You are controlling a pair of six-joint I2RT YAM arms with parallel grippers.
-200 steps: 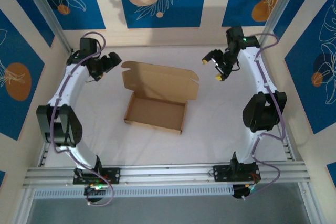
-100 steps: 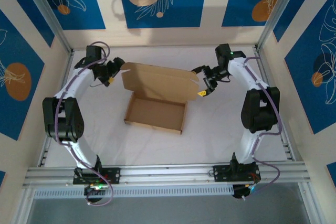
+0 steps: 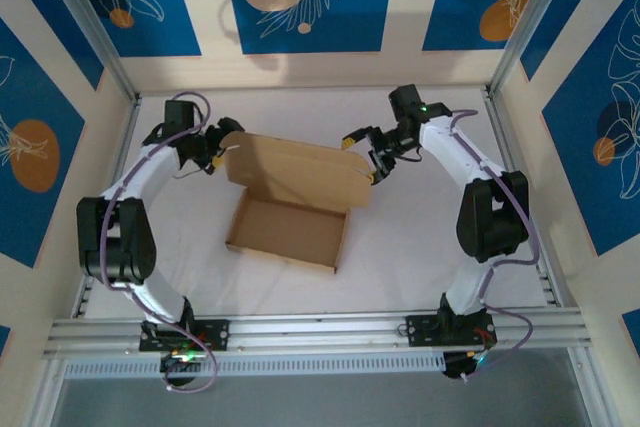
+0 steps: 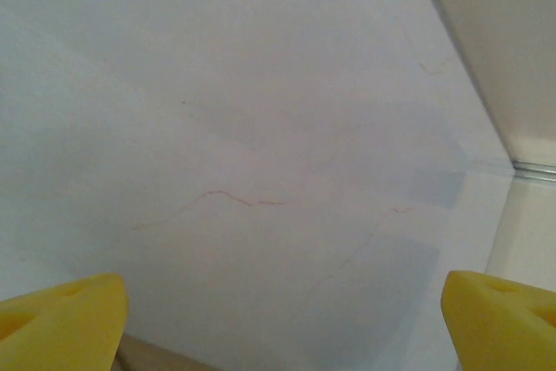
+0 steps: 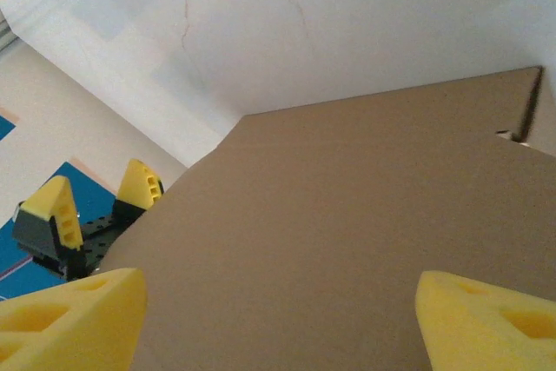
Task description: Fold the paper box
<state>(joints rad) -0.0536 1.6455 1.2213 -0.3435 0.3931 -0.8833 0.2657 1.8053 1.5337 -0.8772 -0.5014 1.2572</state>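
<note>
Now: paper box [image 3: 288, 227], mid-table [image 3: 430, 247], tray formed, lid [image 3: 295, 169] upright. Left gripper [image 3: 220, 150] and right gripper [image 3: 360, 161], both wide open and empty, have closed in on the lid's ends; closing it looks next.

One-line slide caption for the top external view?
Open left fingers and open right fingers flank the raised lid of the plain brown cardboard box on the white table.
</note>
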